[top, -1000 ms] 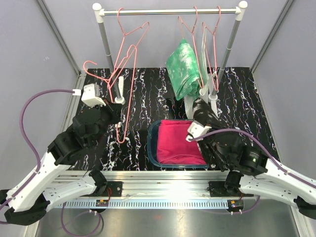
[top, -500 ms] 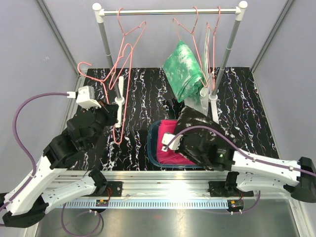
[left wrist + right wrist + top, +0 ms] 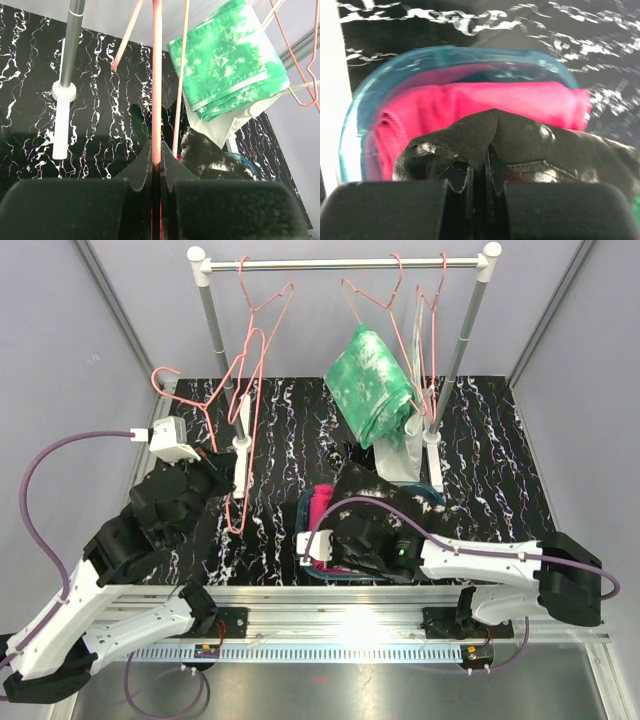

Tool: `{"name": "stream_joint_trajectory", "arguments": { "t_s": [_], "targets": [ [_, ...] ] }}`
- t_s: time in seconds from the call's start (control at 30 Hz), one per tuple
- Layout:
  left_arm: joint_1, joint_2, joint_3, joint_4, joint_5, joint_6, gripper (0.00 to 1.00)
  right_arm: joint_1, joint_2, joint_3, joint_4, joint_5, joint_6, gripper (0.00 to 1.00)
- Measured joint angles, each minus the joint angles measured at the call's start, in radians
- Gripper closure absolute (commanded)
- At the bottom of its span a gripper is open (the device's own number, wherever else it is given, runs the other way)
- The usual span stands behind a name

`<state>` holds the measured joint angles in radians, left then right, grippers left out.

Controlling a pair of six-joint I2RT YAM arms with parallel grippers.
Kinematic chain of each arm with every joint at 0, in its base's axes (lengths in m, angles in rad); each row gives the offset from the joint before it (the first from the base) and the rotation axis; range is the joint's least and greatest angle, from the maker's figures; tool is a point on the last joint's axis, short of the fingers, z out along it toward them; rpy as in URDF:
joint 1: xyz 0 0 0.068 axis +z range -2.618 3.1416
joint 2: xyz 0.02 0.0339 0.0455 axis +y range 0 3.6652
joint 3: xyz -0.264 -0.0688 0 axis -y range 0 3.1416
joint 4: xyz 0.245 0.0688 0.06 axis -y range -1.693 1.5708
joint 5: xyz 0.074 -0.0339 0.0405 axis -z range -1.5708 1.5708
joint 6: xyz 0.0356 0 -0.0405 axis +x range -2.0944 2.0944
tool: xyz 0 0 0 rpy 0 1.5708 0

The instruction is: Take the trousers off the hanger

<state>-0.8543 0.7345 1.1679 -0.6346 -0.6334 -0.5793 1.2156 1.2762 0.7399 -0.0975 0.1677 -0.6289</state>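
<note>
— Seen from above, how do our arms sit?
— Our left arm point(image 3: 110, 550) bends up from the near left corner of the black white-veined table point(image 3: 500, 440). Its left gripper point(image 3: 228, 478) is beside the steel clothes rack point(image 3: 340, 262)'s left foot. Our right arm point(image 3: 480, 555) folds along the near edge, with its wrist over the teal plastic bin point(image 3: 302, 525) and the black white-splashed trousers point(image 3: 375, 490) draped across it. The plain magenta trousers point(image 3: 320, 510) lie in the bin. The green-and-white tie-dye trousers point(image 3: 372, 380) hang under the rail, far right.
— And from our left wrist?
— The fingers are clenched on a thin pink wire hanger point(image 3: 157, 75).
— Right wrist?
— Our right gripper point(image 3: 481, 167) is pinching the black fabric just above the magenta pair.
</note>
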Motion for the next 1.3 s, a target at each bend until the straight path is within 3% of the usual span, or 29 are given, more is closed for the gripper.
{"name": "stream_joint_trajectory", "arguments": {
  "t_s": [0.5,0.8,1.0,1.03,1.1,1.3],
  "targets": [
    [0.0,-0.006,-0.008,0.0,-0.003,0.0,1.0,-0.014,0.084,0.007,-0.055,-0.193,-0.088,1.0],
    [0.0,-0.006,-0.013,-0.001,-0.003,0.0,1.0,-0.114,0.222,0.042,-0.008,-0.381,-0.021,1.0],
    [0.0,-0.009,-0.013,-0.011,-0.009,0.003,1.0,-0.13,0.271,0.078,0.021,-0.452,0.018,0.94],
    [0.0,-0.01,-0.012,-0.016,-0.011,0.005,1.0,-0.135,0.269,0.078,0.021,-0.462,0.021,0.92],
    [0.0,-0.013,-0.011,-0.024,-0.014,0.006,1.0,-0.144,0.264,0.078,0.014,-0.478,0.025,0.72],
    [0.0,-0.02,-0.009,-0.026,-0.025,0.007,1.0,-0.171,0.209,0.105,-0.059,-0.544,0.054,0.37]
  ]
}}
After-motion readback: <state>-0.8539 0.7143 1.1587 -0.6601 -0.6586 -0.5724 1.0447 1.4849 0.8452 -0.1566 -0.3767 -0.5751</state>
